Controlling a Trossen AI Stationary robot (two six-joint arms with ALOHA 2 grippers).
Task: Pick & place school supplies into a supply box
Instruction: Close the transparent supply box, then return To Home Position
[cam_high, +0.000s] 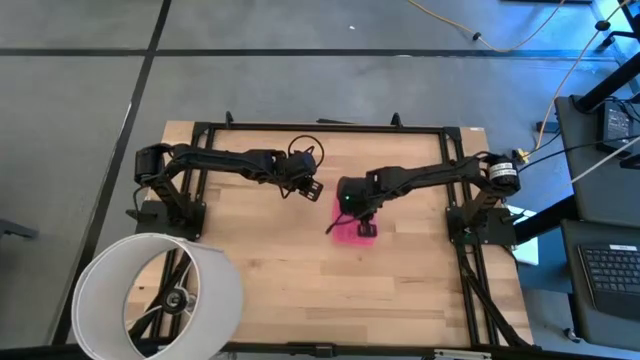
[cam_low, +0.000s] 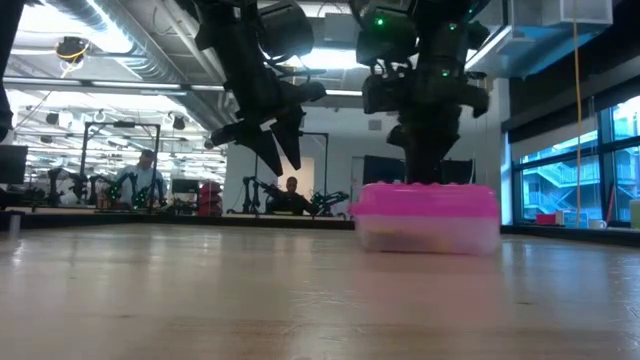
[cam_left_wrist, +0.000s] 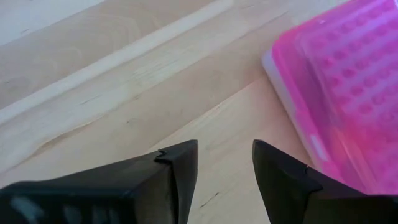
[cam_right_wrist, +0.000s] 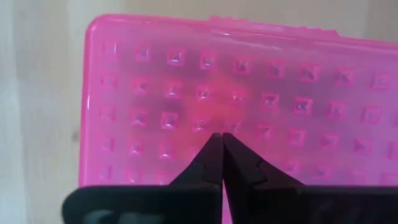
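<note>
The supply box (cam_low: 425, 215) lies flat on the wooden table, its pink lid (cam_right_wrist: 249, 81) closed on the clear base (cam_low: 428, 237). It is right of centre in the high view (cam_high: 350, 231). No school supplies show plainly; only a faint yellowish shade shows through the clear wall. My right gripper (cam_right_wrist: 222, 142) is shut and points down over the middle of the lid (cam_low: 425, 178). My left gripper (cam_left_wrist: 224, 155) hangs open and holds nothing, above bare table just left of the box (cam_low: 278, 150) (cam_high: 307, 187). My right gripper comes at the studded top of the pink lid (cam_right_wrist: 214, 121) from above, its shut fingertips pointing down at the lid's middle. In the low view the fingers reach down to the lid's top. I cannot tell whether they touch it.
A big white hoop (cam_high: 160, 295) stands at the table's near left corner. A black frame (cam_high: 330, 127) runs along the table's far edge and sides. Bare wood (cam_high: 330, 290) lies near the front. People sit in the room behind (cam_low: 140, 180).
</note>
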